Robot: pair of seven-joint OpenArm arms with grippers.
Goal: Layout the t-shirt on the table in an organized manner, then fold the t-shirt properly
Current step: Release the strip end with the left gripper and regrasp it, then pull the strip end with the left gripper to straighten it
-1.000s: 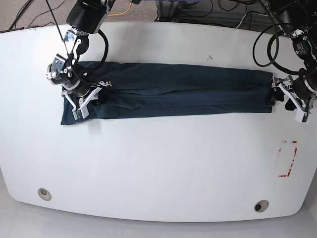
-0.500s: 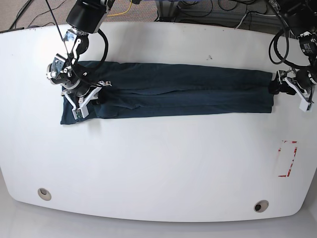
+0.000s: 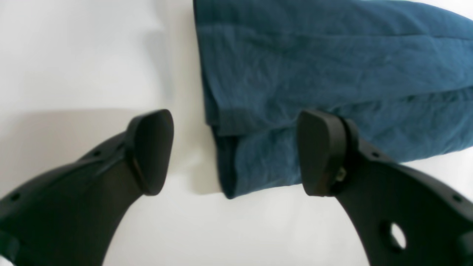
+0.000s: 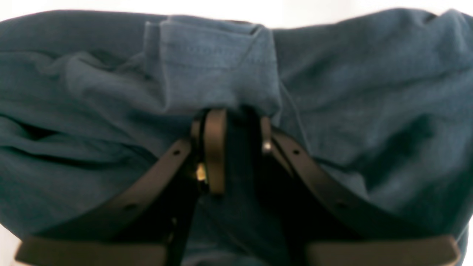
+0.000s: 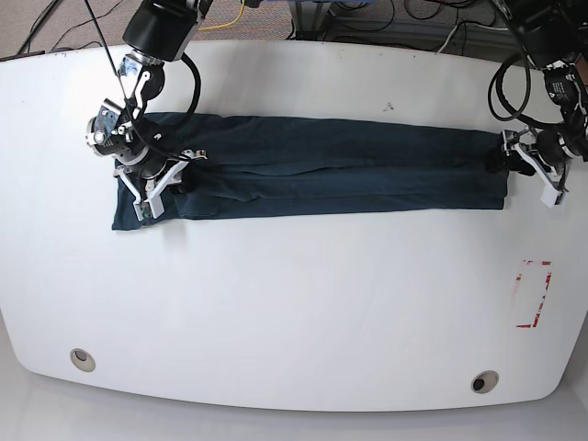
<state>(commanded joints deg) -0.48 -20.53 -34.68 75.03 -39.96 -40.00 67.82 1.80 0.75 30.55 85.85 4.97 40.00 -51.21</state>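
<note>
The dark navy t-shirt [image 5: 322, 165] lies as a long narrow strip across the far half of the white table [image 5: 294, 303]. My right gripper [image 5: 149, 188] is at its left end. In the right wrist view this gripper [image 4: 240, 142] is shut on a raised fold of the t-shirt [image 4: 369, 92]. My left gripper [image 5: 505, 162] is at the strip's right end. In the left wrist view it [image 3: 236, 153] is open, low over the table, and the corner of the t-shirt [image 3: 314, 55] lies between its two black fingers [image 3: 149, 151].
A red tape rectangle [image 5: 533, 294] marks the table's right side. Two grey grommet holes sit near the front edge, one left [image 5: 83, 358] and one right [image 5: 484, 381]. Cables lie on the floor behind the table's far edge [image 5: 367, 23].
My left gripper has moved up and inward from beside the table's right edge onto the t-shirt's right end. The right arm and the t-shirt have not moved.
</note>
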